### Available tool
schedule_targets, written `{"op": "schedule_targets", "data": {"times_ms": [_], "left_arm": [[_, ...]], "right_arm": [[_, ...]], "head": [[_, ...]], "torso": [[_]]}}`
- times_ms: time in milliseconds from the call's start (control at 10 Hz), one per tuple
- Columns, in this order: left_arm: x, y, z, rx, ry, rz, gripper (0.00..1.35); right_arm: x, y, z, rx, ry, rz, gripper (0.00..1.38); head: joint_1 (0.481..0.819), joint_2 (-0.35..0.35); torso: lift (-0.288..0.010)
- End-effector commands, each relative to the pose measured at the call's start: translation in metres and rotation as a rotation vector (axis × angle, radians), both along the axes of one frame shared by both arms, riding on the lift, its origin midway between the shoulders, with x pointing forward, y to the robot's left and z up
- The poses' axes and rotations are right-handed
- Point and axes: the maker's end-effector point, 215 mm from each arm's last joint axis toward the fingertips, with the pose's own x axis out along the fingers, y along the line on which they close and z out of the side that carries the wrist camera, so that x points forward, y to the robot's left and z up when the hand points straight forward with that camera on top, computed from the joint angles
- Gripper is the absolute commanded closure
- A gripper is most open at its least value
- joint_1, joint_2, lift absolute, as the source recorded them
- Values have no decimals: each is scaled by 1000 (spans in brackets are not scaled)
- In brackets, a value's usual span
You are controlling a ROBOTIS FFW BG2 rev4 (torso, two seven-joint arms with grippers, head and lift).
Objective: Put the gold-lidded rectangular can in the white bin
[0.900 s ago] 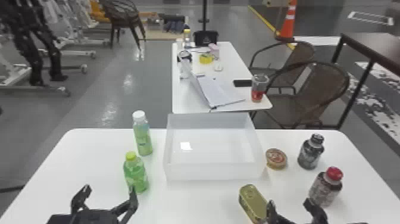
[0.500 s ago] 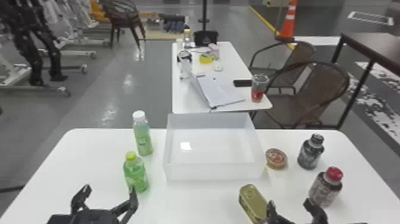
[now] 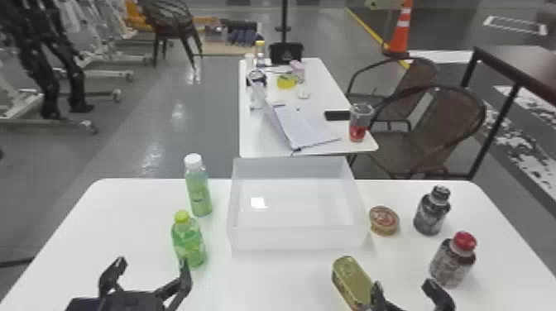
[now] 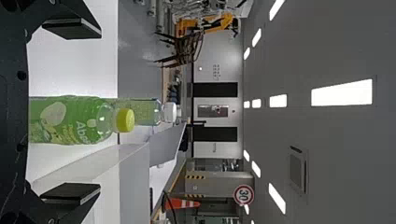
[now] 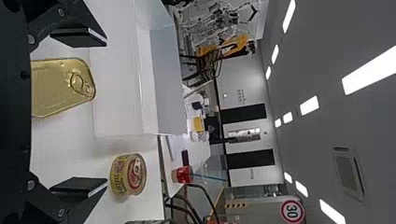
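The gold-lidded rectangular metal can [image 3: 351, 281], likely rigid, is inviting a pinch across its long sides; the black right gripper [image 3: 402, 284] and black left gripper [image 3: 152, 262] are gaping.

So yeah, our left gripper [image 3: 152, 262] is on the near side of the white bin [image 3: 295, 239], off to its left, black fingers spread wide. We've got our right gripper [image 3: 402, 284] nearside too, just off to the right, fingers also well apart.
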Motion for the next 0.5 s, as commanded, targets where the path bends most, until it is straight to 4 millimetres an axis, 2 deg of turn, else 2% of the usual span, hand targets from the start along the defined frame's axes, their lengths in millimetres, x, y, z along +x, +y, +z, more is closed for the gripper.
{"op": "schedule_targets", "data": {"times_ms": [0,300,400], "left_arm": [[0,0,1,0,-2,0,140],[0,-1,0,0,-2,1,140],[0,-1,1,0,-4,1,140]], "right_arm": [[-2,-2,-16,-1,37,-2,228],[-4,-7,-43,28,99,-12,228],[-2,-8,-46,20,102,-8,228]], "head": [[549,0],[549,0],[549,0]], "torso": [[-100],[-100],[-100]]}}
